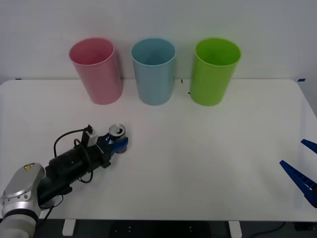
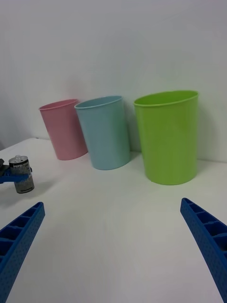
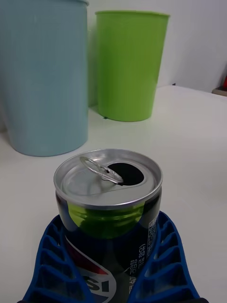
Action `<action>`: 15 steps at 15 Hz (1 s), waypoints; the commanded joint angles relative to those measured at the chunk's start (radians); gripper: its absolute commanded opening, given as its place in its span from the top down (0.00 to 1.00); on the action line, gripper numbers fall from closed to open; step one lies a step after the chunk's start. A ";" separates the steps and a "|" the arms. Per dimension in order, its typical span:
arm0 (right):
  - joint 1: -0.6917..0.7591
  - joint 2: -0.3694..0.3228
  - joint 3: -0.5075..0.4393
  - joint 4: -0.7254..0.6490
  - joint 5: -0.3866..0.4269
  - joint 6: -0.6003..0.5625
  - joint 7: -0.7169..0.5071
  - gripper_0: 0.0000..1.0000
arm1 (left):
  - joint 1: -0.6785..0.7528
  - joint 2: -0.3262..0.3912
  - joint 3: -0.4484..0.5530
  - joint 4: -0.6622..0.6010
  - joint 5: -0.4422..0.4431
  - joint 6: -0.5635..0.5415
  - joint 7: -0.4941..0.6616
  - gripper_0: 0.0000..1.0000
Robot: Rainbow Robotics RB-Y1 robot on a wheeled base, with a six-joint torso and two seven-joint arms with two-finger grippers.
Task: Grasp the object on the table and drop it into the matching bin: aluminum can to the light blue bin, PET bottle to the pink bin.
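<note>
Now my left hand (image 1: 118, 144) clamps the aluminum can (image 1: 117, 132) upright on the bench (image 1: 208, 163), the light blue bin (image 1: 153, 72) just beyond. My left wrist camera reveals the can's opened top, while my right hand (image 2: 113, 246), spread wide, idles far off.
</note>
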 commanded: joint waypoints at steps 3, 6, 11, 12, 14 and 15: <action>0.000 0.000 0.000 0.000 0.000 0.000 0.000 0.00 | 0.013 0.003 0.003 -0.094 0.049 0.000 0.069 1.00; 0.000 0.000 0.000 0.000 0.000 0.000 0.000 0.00 | 0.029 0.001 0.026 -0.184 0.029 0.000 0.172 1.00; 0.000 0.000 0.000 0.000 0.000 0.000 0.000 0.00 | 0.044 0.003 0.055 -0.345 0.020 0.011 0.350 1.00; 0.000 0.000 0.000 0.000 0.000 0.000 0.000 0.00 | 0.044 0.001 0.065 -0.382 0.020 0.023 0.390 1.00; 0.000 0.000 0.000 0.000 0.000 0.000 0.000 0.00 | 0.044 0.001 0.068 -0.441 0.018 0.049 0.453 1.00; 0.000 0.000 0.000 0.000 0.000 0.000 0.000 0.00 | 0.043 0.001 0.061 -0.480 0.011 0.087 0.490 1.00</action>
